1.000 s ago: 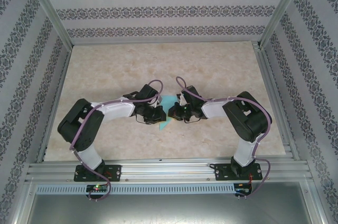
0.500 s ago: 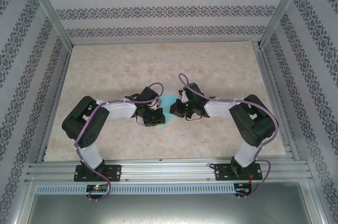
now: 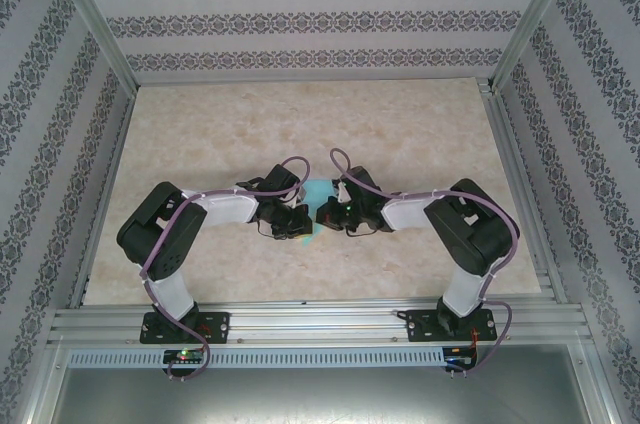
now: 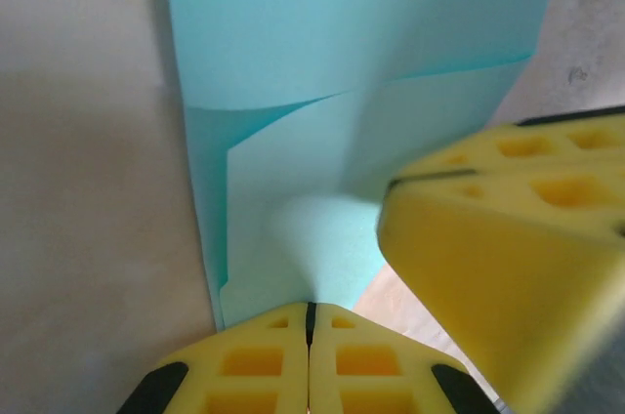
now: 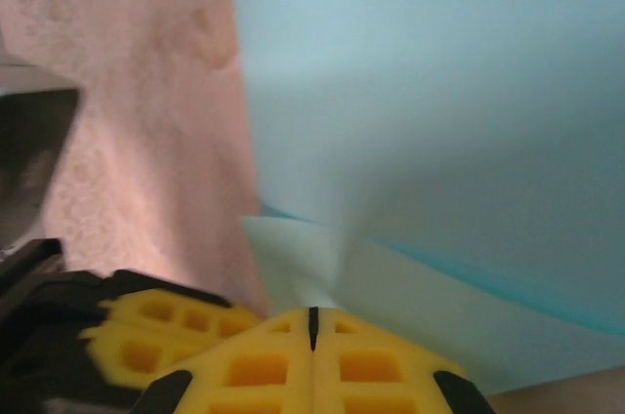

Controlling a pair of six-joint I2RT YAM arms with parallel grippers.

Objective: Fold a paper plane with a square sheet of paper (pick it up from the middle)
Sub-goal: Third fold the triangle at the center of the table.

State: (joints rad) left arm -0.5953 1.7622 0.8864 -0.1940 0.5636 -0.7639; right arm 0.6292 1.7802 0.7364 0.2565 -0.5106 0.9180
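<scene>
— Right gripper (image 3: 321, 216) has slid in toward the left gripper (image 3: 303, 227) since a moment ago, and the gap between them has almost closed.

— What surrounds them?

— Largest first: patterned walls (image 3: 300, 24) on three sides, then the marbled table (image 3: 200, 134), a metal rail (image 3: 320, 319) along its near edge carrying both bases, and a purple cable (image 3: 152, 254) looping along each arm.

— Where is the paper?

— The square sheet of paper (image 3: 320, 190) sits about midway between the table's left and right edges, somewhat closer to the near edge than the far one. From above, the two wrists cover most of it; a turquoise patch shows on their far side.

— And the grip?

— Each wrist camera shows its own yellow pads pressed flat together with the paper puckering up into the seam, so both are clamped on the sheet. One layer laps over another there.

— Anything blocking?

— In the left wrist view the right gripper's fingers (image 4: 508, 238) cross the lower right and hide that part of the sheet.
</scene>
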